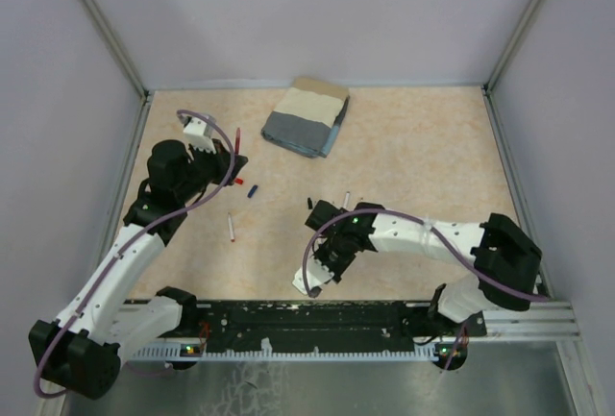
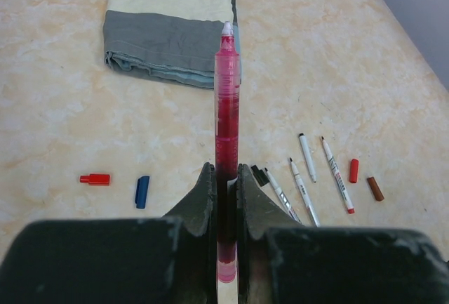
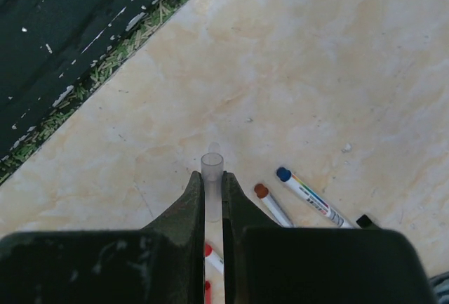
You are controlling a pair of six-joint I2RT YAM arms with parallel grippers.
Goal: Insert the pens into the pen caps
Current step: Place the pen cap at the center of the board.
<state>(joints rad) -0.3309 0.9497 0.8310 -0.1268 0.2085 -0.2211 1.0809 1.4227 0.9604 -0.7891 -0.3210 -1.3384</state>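
My left gripper is shut on a red translucent pen that sticks out ahead of the fingers, tip away from me; in the top view this gripper is at the table's left. My right gripper is shut on a clear tube-like cap, open end outward, just above the table; in the top view it is near the front centre. Loose caps lie on the table: red, blue, black, red and brown-red. Several white pens lie between them.
A folded grey and cream cloth lies at the back centre. One white pen with a red end lies apart at centre left. Pens with blue and orange ends lie right of the right fingers. The black rail runs along the front edge.
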